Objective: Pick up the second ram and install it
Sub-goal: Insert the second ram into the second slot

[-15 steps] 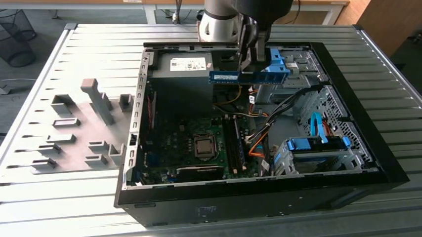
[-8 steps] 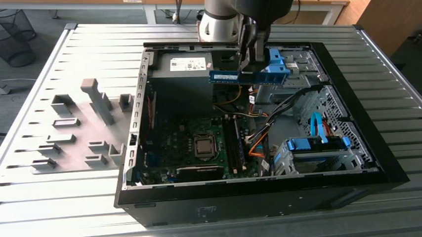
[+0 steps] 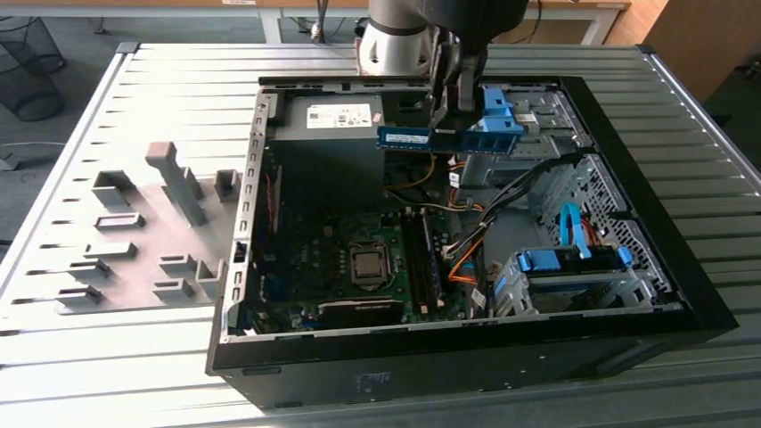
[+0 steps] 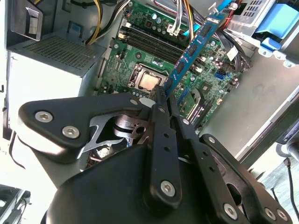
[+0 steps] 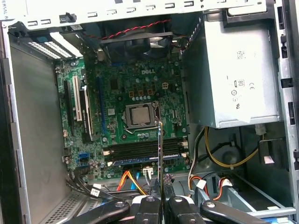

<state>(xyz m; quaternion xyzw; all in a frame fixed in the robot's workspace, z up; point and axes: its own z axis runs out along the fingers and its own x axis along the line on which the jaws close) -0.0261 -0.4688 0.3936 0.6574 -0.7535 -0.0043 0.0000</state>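
The second ram (image 3: 458,140), a long blue-green stick with black chips, hangs level above the open computer case (image 3: 594,334), near the power supply end. My gripper (image 3: 443,120) is shut on it from above. In the second wrist view the ram (image 4: 191,49) sticks out from my gripper (image 4: 164,95) over the motherboard. In the first wrist view the ram (image 5: 160,149) is edge-on in my gripper (image 5: 161,199), over the memory slots (image 5: 140,148). These slots (image 3: 419,259) run beside the processor socket (image 3: 370,265).
A grey slotted fixture (image 3: 155,241) lies on the slatted table at the exterior view's left. Inside the case are the power supply (image 3: 339,116), blue drive-bay clips (image 3: 571,259) and orange and yellow cables (image 3: 464,263). A blue-green strip (image 5: 135,161) lies along one slot.
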